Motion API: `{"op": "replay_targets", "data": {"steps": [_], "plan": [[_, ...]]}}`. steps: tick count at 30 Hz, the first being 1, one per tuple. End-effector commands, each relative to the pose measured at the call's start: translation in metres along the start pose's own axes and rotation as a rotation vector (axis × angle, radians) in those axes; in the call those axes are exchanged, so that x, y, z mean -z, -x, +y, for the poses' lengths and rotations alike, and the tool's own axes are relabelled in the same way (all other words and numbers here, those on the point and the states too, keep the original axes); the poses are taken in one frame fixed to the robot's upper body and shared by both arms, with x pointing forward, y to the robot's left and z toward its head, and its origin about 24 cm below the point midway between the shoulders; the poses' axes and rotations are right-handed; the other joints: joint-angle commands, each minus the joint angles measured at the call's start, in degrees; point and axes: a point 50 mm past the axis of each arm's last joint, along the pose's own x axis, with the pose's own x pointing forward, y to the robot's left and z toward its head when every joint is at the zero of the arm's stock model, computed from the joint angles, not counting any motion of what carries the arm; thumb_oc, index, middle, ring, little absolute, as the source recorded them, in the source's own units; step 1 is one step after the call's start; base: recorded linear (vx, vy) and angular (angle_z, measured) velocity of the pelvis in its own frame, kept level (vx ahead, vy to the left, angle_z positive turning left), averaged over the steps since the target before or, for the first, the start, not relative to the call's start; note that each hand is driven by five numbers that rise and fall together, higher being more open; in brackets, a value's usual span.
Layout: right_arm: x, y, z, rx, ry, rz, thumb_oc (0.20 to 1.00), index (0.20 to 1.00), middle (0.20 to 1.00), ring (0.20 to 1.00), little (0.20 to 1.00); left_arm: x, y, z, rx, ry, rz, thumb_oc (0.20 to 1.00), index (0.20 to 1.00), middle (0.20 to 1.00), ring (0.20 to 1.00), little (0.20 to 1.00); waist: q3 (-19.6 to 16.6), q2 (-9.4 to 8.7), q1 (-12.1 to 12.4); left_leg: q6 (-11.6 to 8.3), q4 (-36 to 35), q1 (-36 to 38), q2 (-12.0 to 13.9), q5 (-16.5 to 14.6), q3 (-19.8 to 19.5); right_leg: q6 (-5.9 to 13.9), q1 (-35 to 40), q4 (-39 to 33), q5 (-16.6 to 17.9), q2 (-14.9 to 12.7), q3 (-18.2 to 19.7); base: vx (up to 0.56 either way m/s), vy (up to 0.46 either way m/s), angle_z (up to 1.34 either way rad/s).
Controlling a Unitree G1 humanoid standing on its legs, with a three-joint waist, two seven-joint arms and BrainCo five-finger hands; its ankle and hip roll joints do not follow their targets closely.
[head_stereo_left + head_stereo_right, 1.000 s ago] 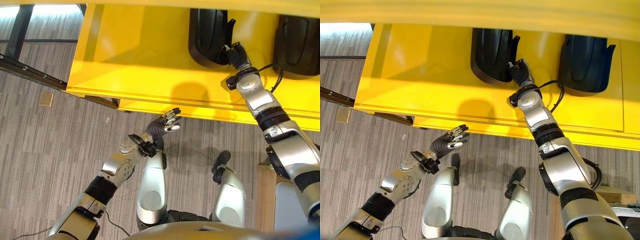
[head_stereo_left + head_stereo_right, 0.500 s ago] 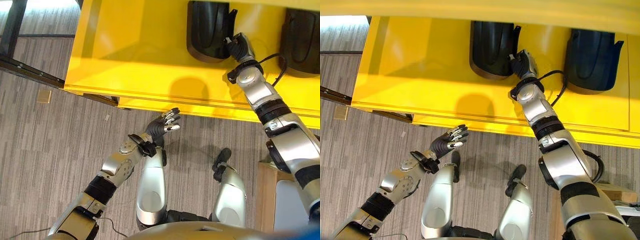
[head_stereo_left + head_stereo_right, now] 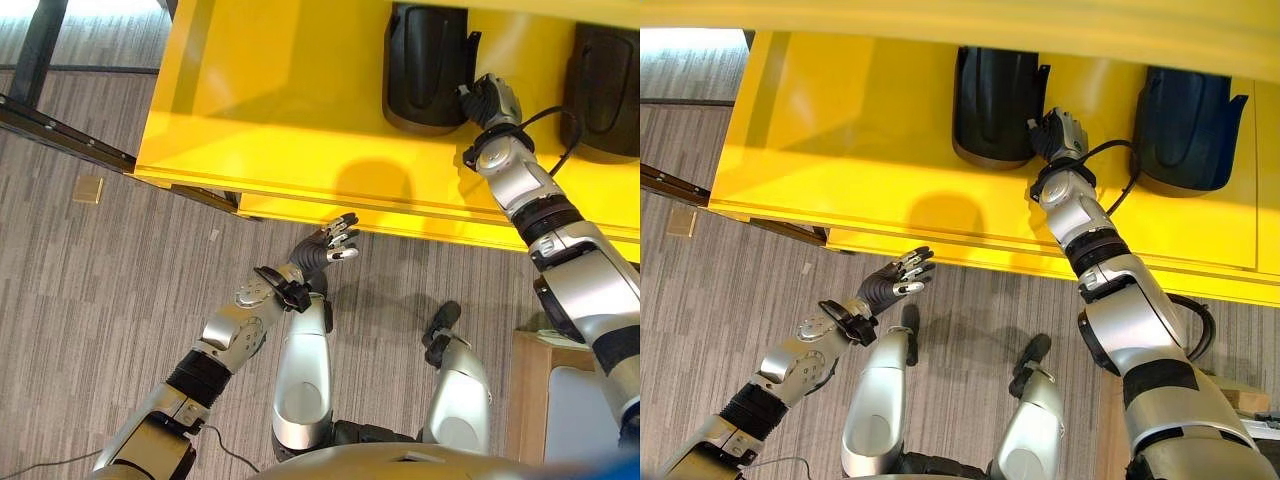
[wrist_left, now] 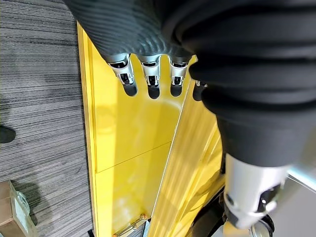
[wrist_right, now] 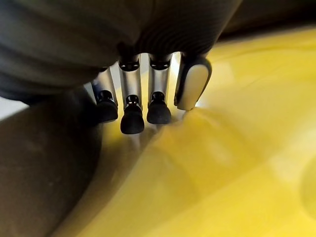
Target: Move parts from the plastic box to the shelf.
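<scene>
Two black moulded parts lie on the yellow shelf [image 3: 270,110]: one in the middle [image 3: 425,65] and a second at the far right [image 3: 605,90]. My right hand [image 3: 492,100] reaches over the shelf and rests at the right edge of the middle part [image 3: 995,90]. In the right wrist view its fingers [image 5: 133,108] hang relaxed over the yellow surface beside the dark part [image 5: 44,168], closed round nothing. My left hand [image 3: 325,245] hovers open over the floor, just in front of the shelf's front edge, holding nothing; its fingers [image 4: 148,79] point at the yellow panel.
A black metal frame [image 3: 60,130] runs along the floor at the upper left, beside the shelf's left end. A small cardboard scrap [image 3: 88,189] lies on the grey striped floor. A brown box [image 3: 530,400] stands at the lower right.
My right hand has slid a little right and further onto the shelf, from the middle part's corner to beside its right edge. The left hand has hardly moved; the view has shifted slightly.
</scene>
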Motion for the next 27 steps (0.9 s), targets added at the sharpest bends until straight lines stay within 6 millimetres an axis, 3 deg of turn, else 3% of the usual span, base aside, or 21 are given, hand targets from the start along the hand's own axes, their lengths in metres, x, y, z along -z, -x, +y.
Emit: {"op": "replay_targets", "data": {"steps": [1, 10, 20, 27], "plan": [[0.044, 0.008, 0.014, -0.078, 0.067, 0.166, 0.200, 0.200, 0.200, 0.200, 0.200, -0.010, -0.002, -0.013, 0.062, 0.025, -0.084, 1.000, 1.000, 1.000, 1.000, 1.000, 1.60, 1.82, 1.37, 2.49, -5.82, 4.24, -1.96, 1.79, 4.53, 1.22, -0.60, 13.18, -8.67, 2.29, -0.79, 0.00, 0.000, 0.00], [0.056, 0.016, 0.028, -0.115, 0.109, 0.192, 0.200, 0.200, 0.200, 0.200, 0.200, -0.010, -0.003, -0.011, 0.060, 0.023, -0.091, 1.000, 1.000, 1.000, 1.000, 1.000, 1.60, 1.85, 1.09, 2.59, -6.12, 4.62, -1.97, 1.91, 4.83, 1.24, -0.26, 12.66, -8.35, 2.39, -0.64, 0.00, 0.000, 0.00], [0.053, 0.012, 0.019, -0.068, 0.267, 0.125, 0.200, 0.200, 0.200, 0.200, 0.200, -0.007, -0.002, -0.007, 0.054, 0.018, -0.078, 1.000, 1.000, 1.000, 1.000, 1.000, 1.60, 2.21, 1.29, 2.68, -6.26, 4.43, -2.34, 2.08, 4.53, 1.48, -0.30, 12.31, -8.02, 2.23, -0.73, 0.00, 0.000, 0.00], [0.051, 0.010, 0.014, -0.047, 0.277, 0.118, 0.200, 0.200, 0.200, 0.200, 0.200, -0.002, 0.000, -0.005, 0.056, 0.028, -0.054, 1.000, 1.000, 1.000, 1.000, 1.000, 1.60, 2.47, 1.46, 2.71, -5.98, 4.21, -2.36, 1.98, 4.41, 1.43, -0.50, 12.59, -8.07, 2.11, -0.86, 0.00, 0.000, 0.00]]}}
